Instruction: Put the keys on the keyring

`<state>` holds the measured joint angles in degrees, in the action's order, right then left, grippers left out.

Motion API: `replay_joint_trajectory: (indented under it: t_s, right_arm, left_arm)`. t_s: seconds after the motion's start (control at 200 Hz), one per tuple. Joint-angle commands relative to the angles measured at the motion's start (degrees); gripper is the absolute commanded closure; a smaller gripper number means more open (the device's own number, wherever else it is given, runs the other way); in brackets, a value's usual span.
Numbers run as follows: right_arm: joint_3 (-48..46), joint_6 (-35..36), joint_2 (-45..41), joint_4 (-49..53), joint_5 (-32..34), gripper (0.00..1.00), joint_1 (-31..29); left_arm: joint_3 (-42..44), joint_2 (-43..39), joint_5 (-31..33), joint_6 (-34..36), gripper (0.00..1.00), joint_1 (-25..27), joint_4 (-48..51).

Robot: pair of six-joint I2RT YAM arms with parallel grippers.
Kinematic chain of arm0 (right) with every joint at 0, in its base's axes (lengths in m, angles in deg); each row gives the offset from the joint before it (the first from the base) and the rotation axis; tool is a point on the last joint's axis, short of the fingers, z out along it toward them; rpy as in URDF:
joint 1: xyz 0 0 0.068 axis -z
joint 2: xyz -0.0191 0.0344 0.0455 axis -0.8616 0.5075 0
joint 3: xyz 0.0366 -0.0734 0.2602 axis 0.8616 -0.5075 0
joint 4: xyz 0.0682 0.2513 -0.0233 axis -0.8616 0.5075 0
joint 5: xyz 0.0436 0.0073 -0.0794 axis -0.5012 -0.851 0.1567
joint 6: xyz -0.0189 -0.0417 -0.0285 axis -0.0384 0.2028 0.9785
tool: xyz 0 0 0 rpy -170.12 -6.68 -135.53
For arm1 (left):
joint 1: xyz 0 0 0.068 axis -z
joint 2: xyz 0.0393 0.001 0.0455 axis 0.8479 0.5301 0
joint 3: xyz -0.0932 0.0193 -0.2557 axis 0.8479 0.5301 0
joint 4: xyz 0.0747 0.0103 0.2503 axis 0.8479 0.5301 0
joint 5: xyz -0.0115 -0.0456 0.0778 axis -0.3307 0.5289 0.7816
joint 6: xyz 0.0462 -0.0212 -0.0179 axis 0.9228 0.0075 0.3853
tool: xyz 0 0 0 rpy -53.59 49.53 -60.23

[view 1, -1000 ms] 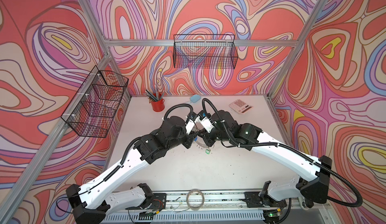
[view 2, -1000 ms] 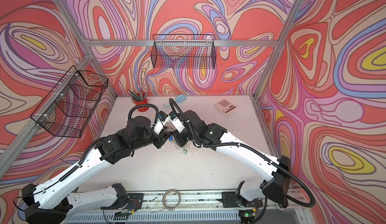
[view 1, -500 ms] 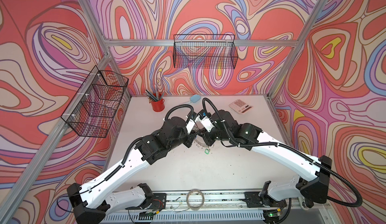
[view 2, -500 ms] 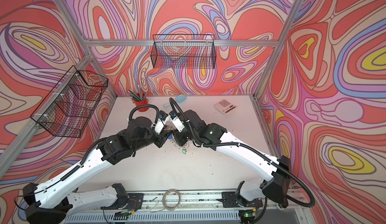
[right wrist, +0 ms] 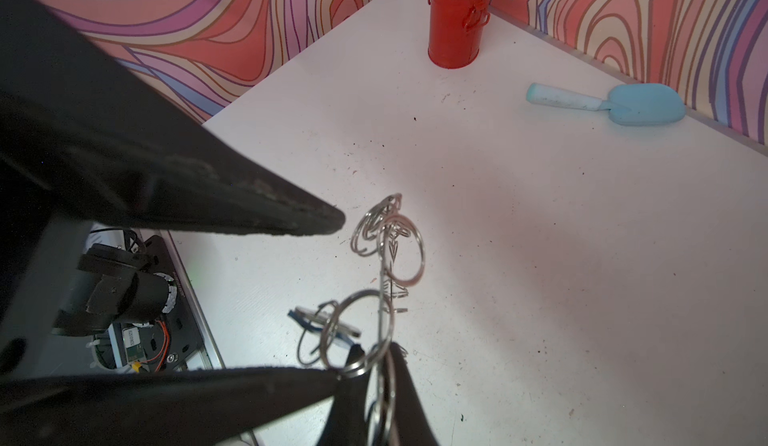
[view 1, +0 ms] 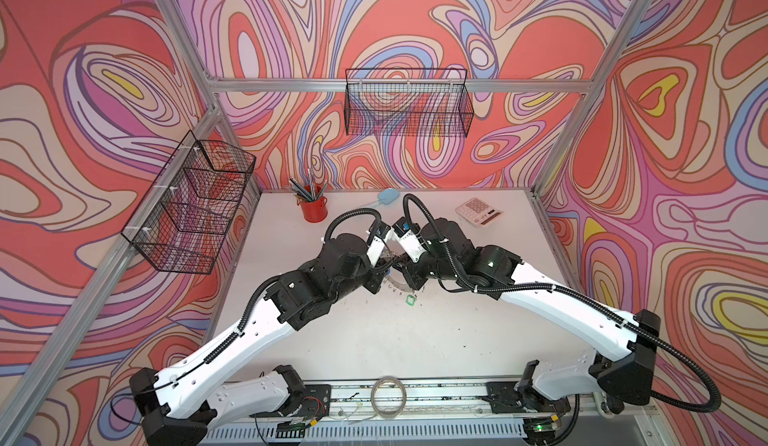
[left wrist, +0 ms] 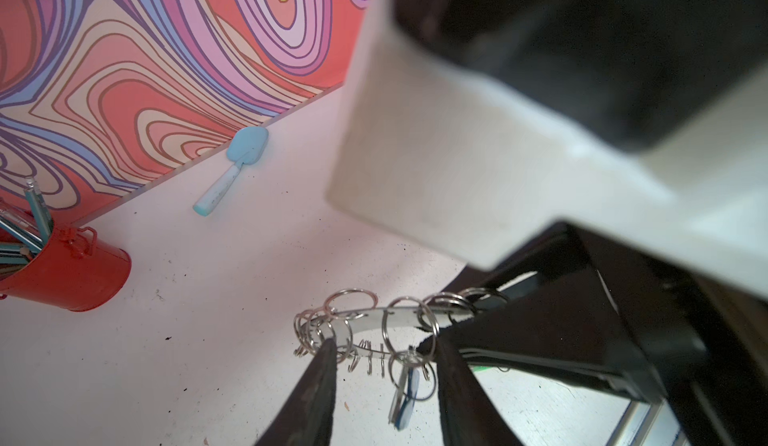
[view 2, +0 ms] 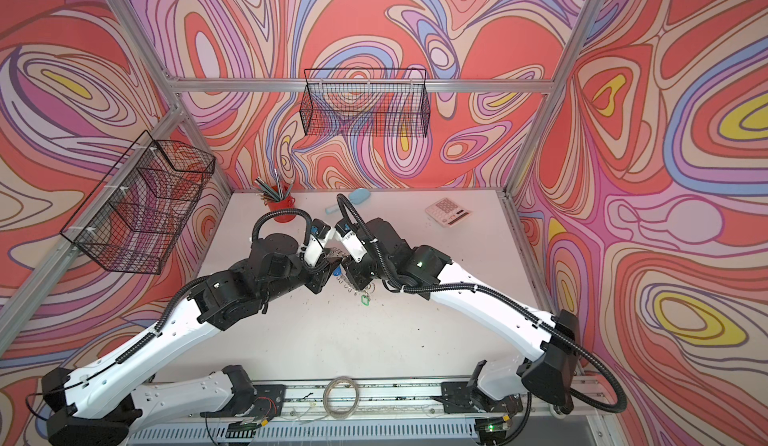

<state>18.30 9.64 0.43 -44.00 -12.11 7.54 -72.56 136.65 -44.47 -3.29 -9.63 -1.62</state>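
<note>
The keyring (left wrist: 376,317), a flat grey disc fringed with small wire rings, is held above the table, edge-on in the right wrist view (right wrist: 384,265). My right gripper (right wrist: 376,354) is shut on its rim. My left gripper (left wrist: 380,344) is open, its fingers (left wrist: 320,377) standing either side of the near rim. Between them the blue-tagged key (left wrist: 405,396) hangs from a small ring on the keyring; it also shows in a top view (view 2: 337,273). The green-tagged key (view 1: 410,299) hangs from the keyring just below the right gripper.
At the back of the table stand a red pencil cup (view 1: 313,209), a light blue scoop (view 1: 384,198) and a calculator (view 1: 478,212). A plain thin hoop (view 1: 388,396) lies on the front rail. Wire baskets (view 1: 189,207) hang on the left and back walls.
Both arms stay nearly still, meeting over the keyring. The left wrist has shifted only slightly.
</note>
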Motion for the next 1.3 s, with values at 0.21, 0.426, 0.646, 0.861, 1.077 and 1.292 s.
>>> replay_joint_trajectory:
  t_s: [0.21, 0.426, 0.646, 0.861, 1.077, 1.292]
  right_arm:
    - [1.1, 1.0, -1.4, -0.9, -2.2, 1.0, -0.8]
    - [1.3, 0.9, -1.5, -0.8, -2.5, 1.0, -0.8]
    - [-0.7, 1.2, -2.8, -2.8, -1.5, 1.0, -0.8]
    - [-4.6, 2.4, -5.3, -7.7, -2.1, 1.0, -0.8]
    - [-7.9, 3.3, -6.8, -11.4, -1.1, 1.0, -0.8]
    - [-8.4, 3.4, -6.7, -12.8, -1.2, 1.0, -1.0]
  left_arm:
    - [1.3, -2.2, 2.0, -2.4, 0.59, -2.9, -0.2]
    - [0.9, -2.5, -1.1, -5.0, 0.6, -3.3, 0.1]
    - [1.7, -6.8, -13.7, -15.2, 0.57, -9.6, 0.9]
    - [3.2, -6.0, -35.5, -24.8, 0.57, -19.7, -1.9]
    - [5.8, -3.4, -46.6, -29.3, 0.59, -21.9, -8.2]
    - [5.6, -2.5, -47.6, -28.8, 0.59, -21.9, -8.4]
